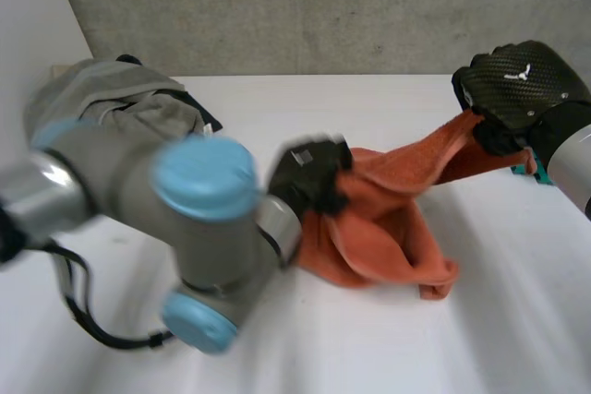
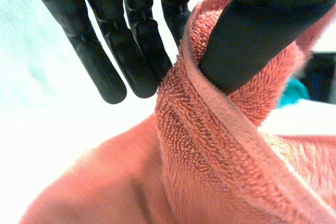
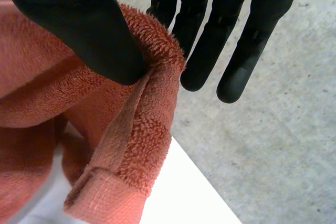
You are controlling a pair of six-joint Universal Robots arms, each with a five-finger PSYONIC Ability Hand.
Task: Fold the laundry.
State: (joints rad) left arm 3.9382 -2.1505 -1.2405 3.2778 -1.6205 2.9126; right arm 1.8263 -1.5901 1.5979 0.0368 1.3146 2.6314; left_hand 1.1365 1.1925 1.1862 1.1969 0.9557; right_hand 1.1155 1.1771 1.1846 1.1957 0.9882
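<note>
An orange terry towel [image 1: 388,228] lies crumpled at the middle of the white table [image 1: 388,339], with one end pulled up to the right. My left hand [image 1: 309,175] pinches the towel's left edge [image 2: 210,124] between thumb [image 2: 247,35] and fingers [image 2: 110,66]. My right hand [image 1: 512,89] is raised above the table's right side and pinches a hemmed corner of the towel [image 3: 131,145] between thumb [image 3: 89,30] and fingers [image 3: 210,40]. The cloth stretches between the two hands.
A pile of grey and dark clothes [image 1: 120,103] sits at the table's back left. A teal item [image 1: 537,171] peeks out below my right hand. A concrete wall [image 1: 323,6] runs behind the table; my left arm [image 1: 175,209] crosses the front left.
</note>
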